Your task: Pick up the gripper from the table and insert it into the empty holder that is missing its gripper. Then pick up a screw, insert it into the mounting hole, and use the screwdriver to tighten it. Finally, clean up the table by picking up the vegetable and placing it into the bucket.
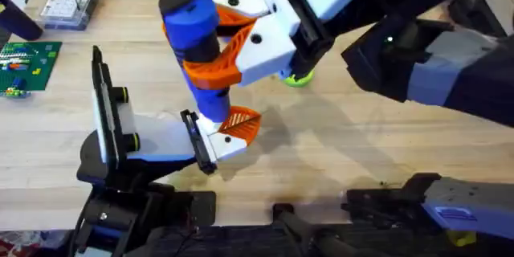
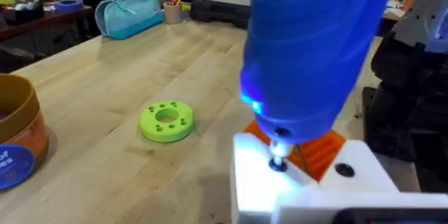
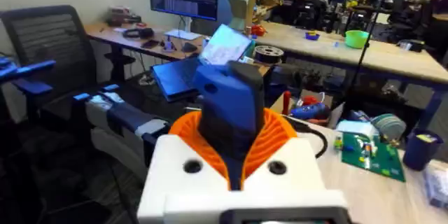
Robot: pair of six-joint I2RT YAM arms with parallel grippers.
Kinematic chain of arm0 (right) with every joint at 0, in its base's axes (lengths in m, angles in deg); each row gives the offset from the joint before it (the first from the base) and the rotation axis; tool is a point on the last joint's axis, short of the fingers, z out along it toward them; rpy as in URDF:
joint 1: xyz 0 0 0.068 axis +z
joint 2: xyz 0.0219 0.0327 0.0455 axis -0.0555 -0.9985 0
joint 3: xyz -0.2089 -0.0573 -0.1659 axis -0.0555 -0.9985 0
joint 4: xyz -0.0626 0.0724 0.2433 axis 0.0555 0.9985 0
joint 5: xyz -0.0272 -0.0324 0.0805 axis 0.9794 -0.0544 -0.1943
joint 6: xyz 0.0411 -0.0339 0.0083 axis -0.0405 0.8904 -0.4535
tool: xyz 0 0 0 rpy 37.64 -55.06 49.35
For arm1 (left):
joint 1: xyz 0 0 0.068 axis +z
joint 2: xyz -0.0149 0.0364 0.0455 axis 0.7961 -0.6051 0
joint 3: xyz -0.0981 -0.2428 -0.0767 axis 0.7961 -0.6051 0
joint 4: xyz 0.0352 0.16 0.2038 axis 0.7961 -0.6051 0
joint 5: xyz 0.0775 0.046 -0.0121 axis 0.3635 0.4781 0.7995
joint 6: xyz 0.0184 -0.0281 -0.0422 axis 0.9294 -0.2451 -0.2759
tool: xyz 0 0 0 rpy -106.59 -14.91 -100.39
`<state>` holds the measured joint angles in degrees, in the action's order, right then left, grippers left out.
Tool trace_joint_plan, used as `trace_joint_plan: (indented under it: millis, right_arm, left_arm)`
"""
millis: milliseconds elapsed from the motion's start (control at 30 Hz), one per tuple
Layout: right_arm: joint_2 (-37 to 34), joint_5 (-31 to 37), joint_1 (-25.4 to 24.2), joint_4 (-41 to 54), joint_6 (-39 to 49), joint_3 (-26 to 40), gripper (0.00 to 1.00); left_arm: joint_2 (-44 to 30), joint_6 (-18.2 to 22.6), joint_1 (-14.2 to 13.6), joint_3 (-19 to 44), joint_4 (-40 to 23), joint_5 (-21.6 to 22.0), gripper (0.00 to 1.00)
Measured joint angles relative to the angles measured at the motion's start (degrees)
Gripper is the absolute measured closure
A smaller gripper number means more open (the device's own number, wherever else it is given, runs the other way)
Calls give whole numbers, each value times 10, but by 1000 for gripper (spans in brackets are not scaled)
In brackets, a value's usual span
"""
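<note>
My right gripper (image 1: pixel 213 48) reaches in from the upper right and is shut on the blue screwdriver (image 1: pixel 195 32), which it holds upright. In the right wrist view its orange pads (image 3: pixel 280 136) clasp the screwdriver's body (image 3: pixel 227 101). The metal tip (image 2: pixel 278 155) presses into a hole in the small white gripper block (image 2: pixel 308 182), and a blue light glows on the driver. That block, with its orange ribbed finger (image 1: pixel 241 123), sits against the black holder (image 1: pixel 197 140) at the end of my left arm's white link (image 1: pixel 157 138). The screw is hidden under the tip. The bucket (image 2: pixel 14 140) stands nearby. The vegetable is out of view.
A lime-green disc with holes (image 2: pixel 166 121) lies on the wooden table (image 1: pixel 337 144) beyond the block. A green circuit board (image 1: pixel 28 64) and a clear box with a red-handled tool (image 1: pixel 71 0) sit at the far left. A blue pouch (image 2: pixel 129 12) lies farther off.
</note>
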<state>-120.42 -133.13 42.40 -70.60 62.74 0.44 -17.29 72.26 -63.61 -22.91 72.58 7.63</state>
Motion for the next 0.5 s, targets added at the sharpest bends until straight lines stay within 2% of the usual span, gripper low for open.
trace_joint_plan:
  millis: [133, 267, 400, 500]
  right_arm:
    - [-1, -12, -4, 1, -37, 26, 955]
    - [-1, -38, -19, 5, -75, 116, 955]
    - [0, -77, -52, 54, -103, 235, 956]
    - [7, -97, -73, 84, -109, 279, 955]
  left_arm:
    - [0, 0, 0, 0, -2, 2, 992]
    - [0, 0, 0, 0, -2, 3, 992]
    - [0, 0, 0, 0, -2, 4, 992]
    - [0, 0, 0, 0, -2, 4, 992]
